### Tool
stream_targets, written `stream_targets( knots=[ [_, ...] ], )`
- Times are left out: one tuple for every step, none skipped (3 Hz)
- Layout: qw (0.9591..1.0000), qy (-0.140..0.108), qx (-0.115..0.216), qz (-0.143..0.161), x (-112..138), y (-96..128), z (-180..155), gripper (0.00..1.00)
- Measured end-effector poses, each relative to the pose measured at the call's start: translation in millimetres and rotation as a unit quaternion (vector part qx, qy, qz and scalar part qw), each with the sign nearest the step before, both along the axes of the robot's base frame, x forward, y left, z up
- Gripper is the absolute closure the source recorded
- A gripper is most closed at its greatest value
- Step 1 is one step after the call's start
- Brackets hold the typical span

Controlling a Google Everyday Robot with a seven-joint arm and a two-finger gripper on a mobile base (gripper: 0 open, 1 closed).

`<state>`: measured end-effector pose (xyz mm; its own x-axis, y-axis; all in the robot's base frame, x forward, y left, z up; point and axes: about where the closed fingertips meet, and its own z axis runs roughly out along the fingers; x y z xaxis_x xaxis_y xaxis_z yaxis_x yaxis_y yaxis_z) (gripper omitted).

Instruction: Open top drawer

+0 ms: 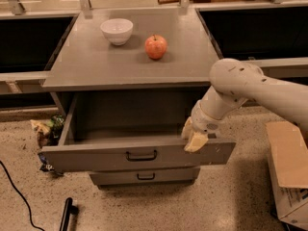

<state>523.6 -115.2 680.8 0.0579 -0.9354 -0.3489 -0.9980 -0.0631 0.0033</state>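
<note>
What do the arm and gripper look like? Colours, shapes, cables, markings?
The arm: smooth off-white shells, bulbous rounded joint, tapering to a ringed wrist. The gripper, at the top drawer front's upper edge right of the handle: pale yellow, blocky. No exposed cables or markings visible.

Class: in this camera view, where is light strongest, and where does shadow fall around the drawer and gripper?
Camera view: the cabinet top is brightly lit, with a faint shadow by the apple; the open top drawer is darkest inside, under the overhang; the gripper, at the drawer's front rim near its right end, catches light.
</note>
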Motion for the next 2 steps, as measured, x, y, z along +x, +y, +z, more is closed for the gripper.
stream_targets(
  knots=[
    [1.0000, 0.000, 0.000, 0.000, 0.0, 0.0, 0.0, 0.34],
    [1.0000, 0.000, 0.000, 0.000, 0.0, 0.0, 0.2, 0.11]
  ],
)
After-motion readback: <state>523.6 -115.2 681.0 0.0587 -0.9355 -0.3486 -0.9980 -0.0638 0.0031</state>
